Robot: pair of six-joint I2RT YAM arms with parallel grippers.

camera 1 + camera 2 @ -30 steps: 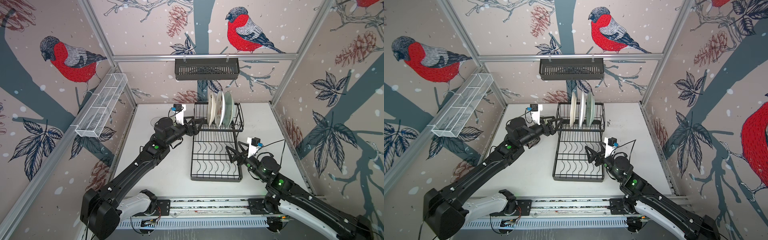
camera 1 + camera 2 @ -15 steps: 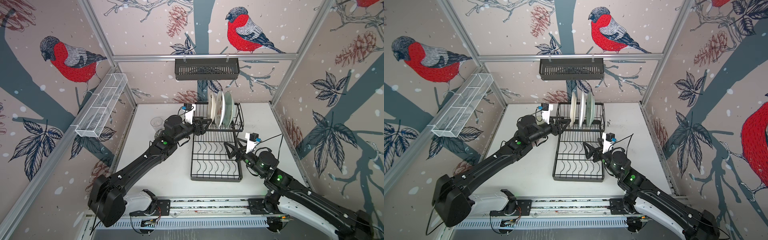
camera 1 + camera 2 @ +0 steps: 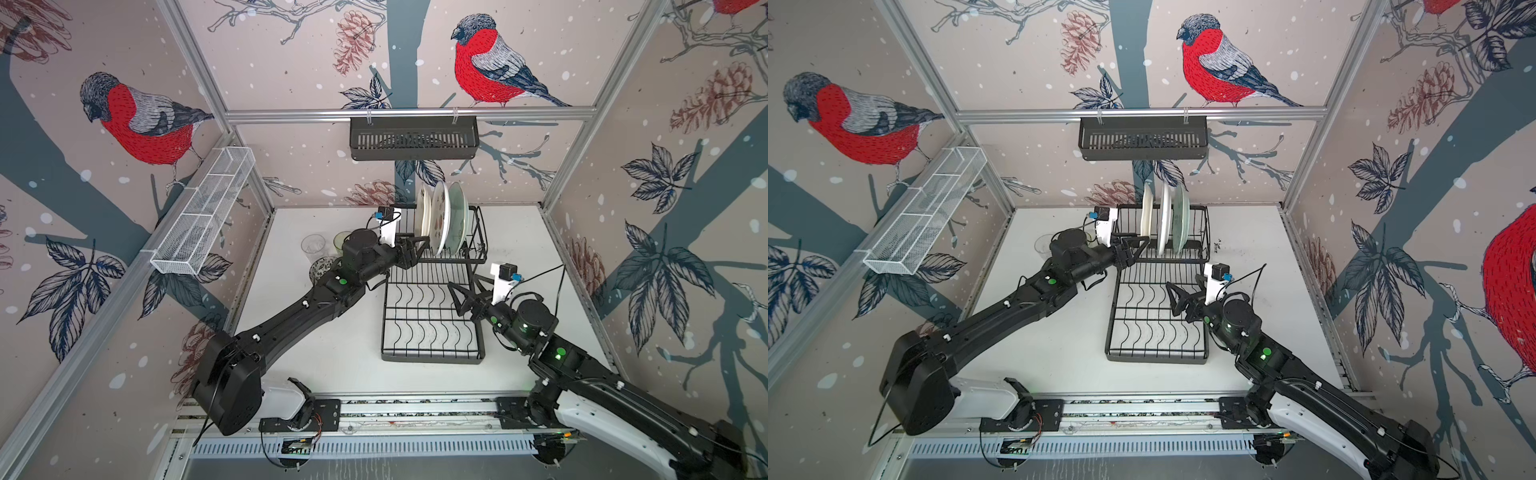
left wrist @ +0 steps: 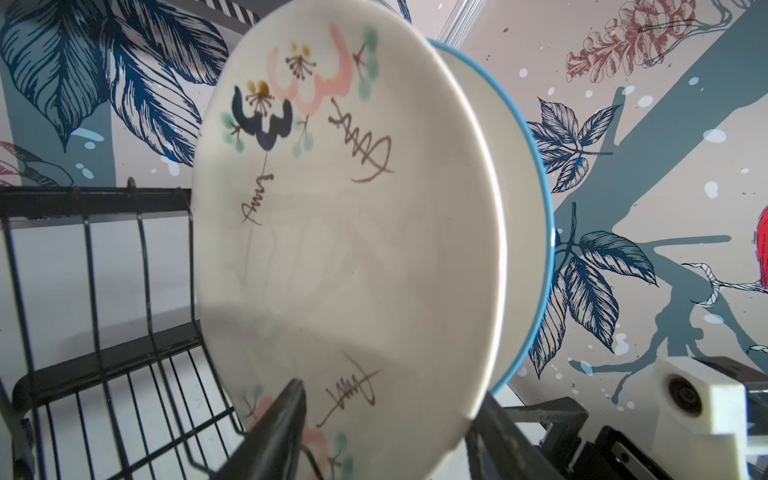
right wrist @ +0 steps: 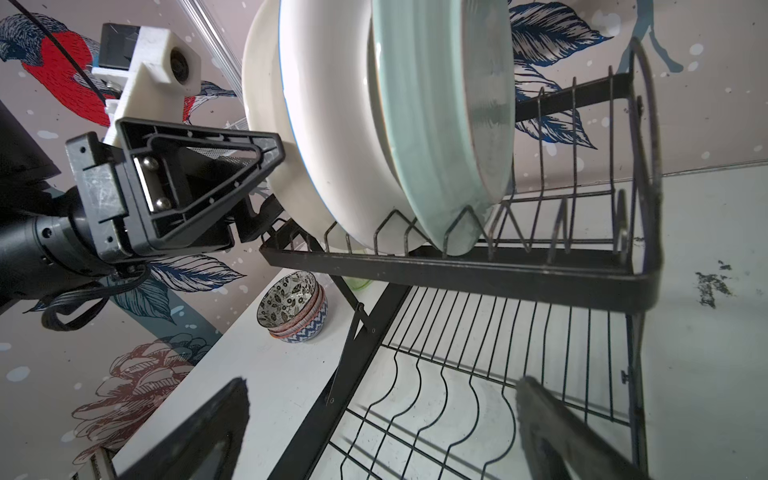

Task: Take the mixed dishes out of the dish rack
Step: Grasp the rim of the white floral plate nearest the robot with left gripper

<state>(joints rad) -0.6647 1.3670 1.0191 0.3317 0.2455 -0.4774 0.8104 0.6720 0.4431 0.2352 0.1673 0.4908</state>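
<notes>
Three plates stand upright in the raised section of the black dish rack [image 3: 432, 358] [image 3: 1156, 357]. The leftmost is cream with painted flowers [image 4: 353, 232] [image 3: 421, 216]. Behind it stand a white blue-rimmed plate [image 5: 332, 124] and a pale green plate [image 5: 436, 124]. My left gripper [image 3: 415, 249] [image 3: 1140, 245] [image 4: 390, 395] is open, its jaws on either side of the flowered plate's lower rim. My right gripper [image 3: 465, 287] [image 5: 382, 384] hangs wide open over the rack's flat tray, holding nothing. Stacked patterned bowls [image 5: 291, 307] [image 3: 322, 266], a clear tumbler [image 3: 312, 245] and a green tumbler [image 3: 341, 239] sit on the table left of the rack.
A black slotted basket [image 3: 413, 139] hangs on the back wall above the plates. A long white mesh basket [image 3: 203, 208] is fixed to the left wall. The left arm lies across the table between the bowls and the rack.
The left gripper swung right from above the table to the rack, and its jaws narrowed round the leftmost plate. The right gripper crept slightly toward the raised section, still open.
</notes>
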